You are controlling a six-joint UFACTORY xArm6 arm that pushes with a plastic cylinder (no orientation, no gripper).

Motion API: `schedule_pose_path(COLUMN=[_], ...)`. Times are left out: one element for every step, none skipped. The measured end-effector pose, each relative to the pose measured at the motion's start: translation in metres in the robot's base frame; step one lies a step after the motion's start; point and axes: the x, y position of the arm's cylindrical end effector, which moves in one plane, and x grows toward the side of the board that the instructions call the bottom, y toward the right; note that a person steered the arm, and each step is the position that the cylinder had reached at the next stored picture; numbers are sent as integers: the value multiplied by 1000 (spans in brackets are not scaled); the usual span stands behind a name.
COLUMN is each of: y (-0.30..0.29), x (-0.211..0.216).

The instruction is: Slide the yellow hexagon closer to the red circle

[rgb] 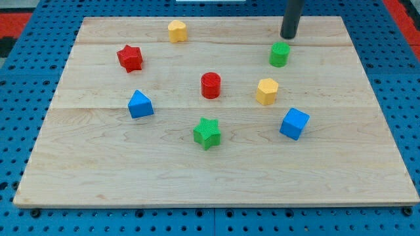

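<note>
My tip rests at the upper right of the surface, just above the green cylinder, with no jaws to tell of, while the yellow hexagon sits right of centre near the red circle.

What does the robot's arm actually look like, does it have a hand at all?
No hand shows. All you can see is a straight, dark grey round rod coming down from the view's top, plain and smooth, with no cables or markings visible. Its blunt lower end, my tip, is just above the green cylinder.
</note>
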Motion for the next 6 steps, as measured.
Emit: schedule_pose_path(y=[-2, 1, 29, 24, -21, -79], x=[23, 23, 35, 73, 123, 133])
